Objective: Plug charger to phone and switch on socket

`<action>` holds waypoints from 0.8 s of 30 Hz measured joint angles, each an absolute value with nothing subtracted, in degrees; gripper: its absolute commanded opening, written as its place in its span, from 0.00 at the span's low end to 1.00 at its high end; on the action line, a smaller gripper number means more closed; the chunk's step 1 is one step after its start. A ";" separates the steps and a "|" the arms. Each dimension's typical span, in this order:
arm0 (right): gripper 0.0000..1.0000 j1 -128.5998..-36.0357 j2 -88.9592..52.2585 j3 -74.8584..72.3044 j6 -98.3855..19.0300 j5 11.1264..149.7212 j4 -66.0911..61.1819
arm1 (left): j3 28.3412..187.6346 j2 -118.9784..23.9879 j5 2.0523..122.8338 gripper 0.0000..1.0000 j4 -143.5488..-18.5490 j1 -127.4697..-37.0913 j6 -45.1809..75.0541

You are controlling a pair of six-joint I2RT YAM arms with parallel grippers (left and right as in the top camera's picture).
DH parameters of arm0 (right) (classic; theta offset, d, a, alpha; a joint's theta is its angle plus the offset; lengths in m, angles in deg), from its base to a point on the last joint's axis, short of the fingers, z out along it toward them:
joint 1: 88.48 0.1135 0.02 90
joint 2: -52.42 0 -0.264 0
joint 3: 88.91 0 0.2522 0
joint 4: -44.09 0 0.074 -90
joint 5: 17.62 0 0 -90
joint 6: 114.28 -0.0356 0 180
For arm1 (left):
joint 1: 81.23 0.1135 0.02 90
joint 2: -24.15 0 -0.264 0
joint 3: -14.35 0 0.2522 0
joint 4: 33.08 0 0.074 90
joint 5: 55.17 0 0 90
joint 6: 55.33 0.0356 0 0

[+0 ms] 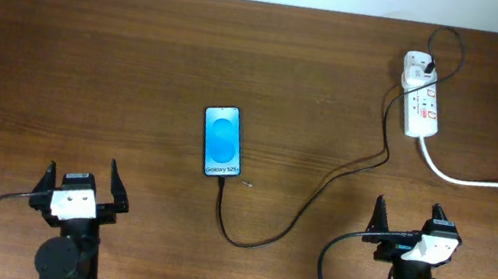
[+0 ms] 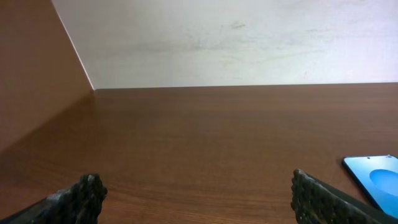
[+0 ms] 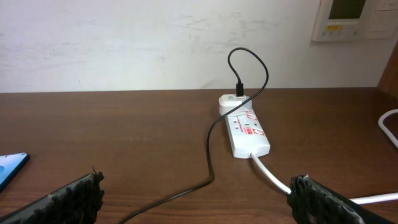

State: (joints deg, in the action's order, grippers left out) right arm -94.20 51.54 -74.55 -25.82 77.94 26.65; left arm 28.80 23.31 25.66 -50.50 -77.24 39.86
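Brown wooden table (image 1: 89,62) holds the phone (image 1: 223,142), pale wall (image 2: 249,43) behind

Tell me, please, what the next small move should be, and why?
Probably bring the left gripper, open and empty, toward the charger where its end joins the phone. That end looks plugged in, though the overhead view is too small to be sure. The other end already sits at the socket, and the right gripper is farther off.
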 measured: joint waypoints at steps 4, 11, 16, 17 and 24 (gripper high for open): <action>0.98 -92.30 51.54 -74.55 -25.84 77.92 26.65 | 28.80 23.31 25.66 0.99 -50.50 -77.24 39.86; 0.98 -91.71 51.54 -74.55 -25.82 77.94 26.65 | 28.80 23.31 25.66 0.99 -50.50 -77.24 39.86; 0.98 -91.71 51.54 -74.55 -25.82 77.94 26.65 | 28.80 23.31 25.66 0.99 -50.50 -77.24 39.86; 0.98 -91.71 51.54 -74.55 -25.82 77.94 26.65 | 28.80 23.31 25.66 1.00 -50.50 -77.24 39.86; 0.98 -91.68 51.54 -74.55 -25.80 77.94 26.65 | 28.80 23.31 25.66 0.99 -50.50 -77.24 39.86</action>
State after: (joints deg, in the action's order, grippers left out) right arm -91.68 51.54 -74.55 -25.80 77.94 26.65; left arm 28.80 23.31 25.66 -50.50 -77.24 39.86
